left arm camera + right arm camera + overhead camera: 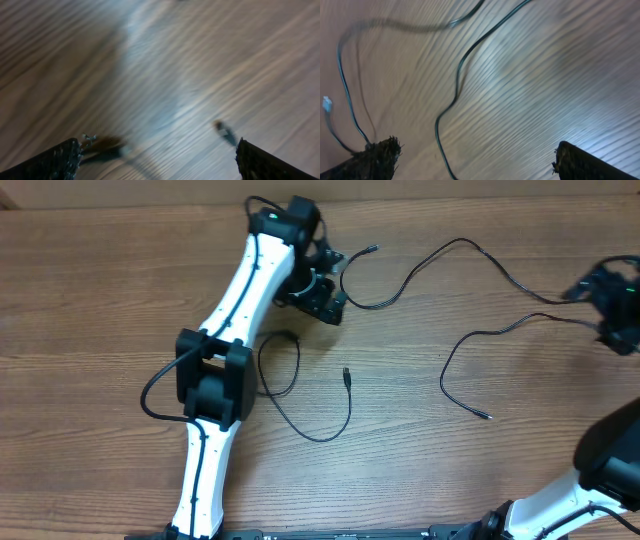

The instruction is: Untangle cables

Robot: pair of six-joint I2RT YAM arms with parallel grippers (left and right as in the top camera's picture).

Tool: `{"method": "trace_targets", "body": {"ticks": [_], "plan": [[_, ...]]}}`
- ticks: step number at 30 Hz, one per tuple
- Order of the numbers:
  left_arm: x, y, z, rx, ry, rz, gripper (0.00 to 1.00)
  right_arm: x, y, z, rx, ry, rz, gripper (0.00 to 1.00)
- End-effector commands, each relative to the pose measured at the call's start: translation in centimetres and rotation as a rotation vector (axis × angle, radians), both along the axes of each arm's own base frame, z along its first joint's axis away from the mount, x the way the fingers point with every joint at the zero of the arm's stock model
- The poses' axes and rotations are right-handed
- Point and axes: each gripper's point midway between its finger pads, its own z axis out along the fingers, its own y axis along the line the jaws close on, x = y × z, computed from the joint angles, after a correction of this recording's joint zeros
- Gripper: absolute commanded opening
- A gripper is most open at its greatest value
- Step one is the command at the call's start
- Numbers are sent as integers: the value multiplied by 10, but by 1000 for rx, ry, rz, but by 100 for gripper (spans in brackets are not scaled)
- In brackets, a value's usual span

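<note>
The cables [465, 242] lie spread across the middle and right of the table [100, 280], so we judge we're between grasps, late in the separating. The left gripper [322, 285] at upper centre and the right gripper [612, 305] at the right edge both gape wide, empty. Next we need a clean pinch on one thin cord: the right wrist view shows two strands [457, 80] running close, harder to read from overhead.

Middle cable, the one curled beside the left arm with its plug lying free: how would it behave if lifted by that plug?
Probably floppy: the middle cable lies in loose curves and a loop, so it would likely droop from its plug. Likely very light, being so thin. It crosses no other cable, so it should come up without snagging.
</note>
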Motion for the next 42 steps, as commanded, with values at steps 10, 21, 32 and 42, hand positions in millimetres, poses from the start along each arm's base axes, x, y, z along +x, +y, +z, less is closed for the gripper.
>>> {"method": "trace_targets", "body": {"ticks": [10, 21, 32, 42], "plan": [[35, 106, -5, 58, 0, 238, 100, 7, 100, -20, -64, 109, 286, 100], [47, 155, -5, 57, -12, 340, 100, -30, 164, -97, 1, 251, 379, 100], [49, 156, -5, 58, -20, 342, 100, -59, 222, -150, -6, 280, 467, 100], [49, 157, -5, 59, -20, 342, 100, -62, 242, -170, 33, 234, 467, 100]]}}
